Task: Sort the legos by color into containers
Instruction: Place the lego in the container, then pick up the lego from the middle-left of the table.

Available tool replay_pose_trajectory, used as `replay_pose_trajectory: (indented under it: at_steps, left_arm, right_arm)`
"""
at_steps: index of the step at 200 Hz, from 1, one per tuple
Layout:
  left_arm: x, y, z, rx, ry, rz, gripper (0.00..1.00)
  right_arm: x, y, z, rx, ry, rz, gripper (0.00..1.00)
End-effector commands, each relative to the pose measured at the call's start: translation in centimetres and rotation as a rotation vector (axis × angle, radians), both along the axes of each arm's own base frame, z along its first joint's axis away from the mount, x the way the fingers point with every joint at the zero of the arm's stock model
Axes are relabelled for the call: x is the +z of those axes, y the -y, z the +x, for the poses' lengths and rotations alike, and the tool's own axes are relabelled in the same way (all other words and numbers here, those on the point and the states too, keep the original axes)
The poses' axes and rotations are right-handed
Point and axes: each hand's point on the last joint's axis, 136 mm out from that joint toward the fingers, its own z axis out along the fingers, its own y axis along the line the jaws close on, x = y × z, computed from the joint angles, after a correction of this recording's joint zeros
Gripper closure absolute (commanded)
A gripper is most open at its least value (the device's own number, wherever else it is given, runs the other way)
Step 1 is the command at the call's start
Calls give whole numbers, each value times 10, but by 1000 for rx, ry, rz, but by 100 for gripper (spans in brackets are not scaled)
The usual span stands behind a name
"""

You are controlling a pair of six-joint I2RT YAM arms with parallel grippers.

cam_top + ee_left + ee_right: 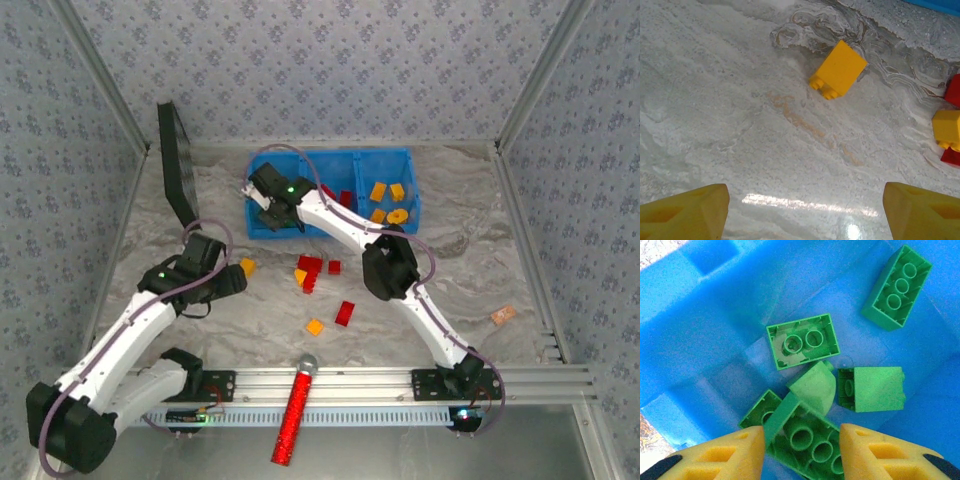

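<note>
Green bricks [802,340] lie heaped in the left compartment of the blue tray [330,156]. The right gripper [800,440] hangs just over them, its jaws part-way spread and pinching nothing. Red pieces [345,198] sit in the middle compartment, yellow ones [385,195] in the right. The left gripper [805,202] hovers spread wide over the table [715,100], near a loose yellow brick [838,69].
</note>
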Motion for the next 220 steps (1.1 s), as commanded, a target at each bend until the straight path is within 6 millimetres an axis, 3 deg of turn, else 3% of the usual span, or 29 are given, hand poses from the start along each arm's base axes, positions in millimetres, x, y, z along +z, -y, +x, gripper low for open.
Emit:
replay_pose_trajectory:
  at_steps: [1,56,97,160,196,220]
  left_arm:
    - [-4,3,17,-8,21,22,19]
    - [-16,13,60,-69,25,119,20]
    - [-36,28,82,-144,-18,149,21]
    - [-65,38,97,-215,-94,182,24]
    - [-77,43,96,-208,-123,156,34]
    - [-86,47,91,-205,-162,128,46]
  right_arm:
    - [26,1,4,15,34,22,54]
    - [85,22,-4,8,85,42,49]
    - [120,63,-19,-68,113,91,47]
    - [123,150,-43,-283,127,136,46]
    - [110,209,-67,-434,98,187,45]
    - [96,235,-93,-514,27,198,45]
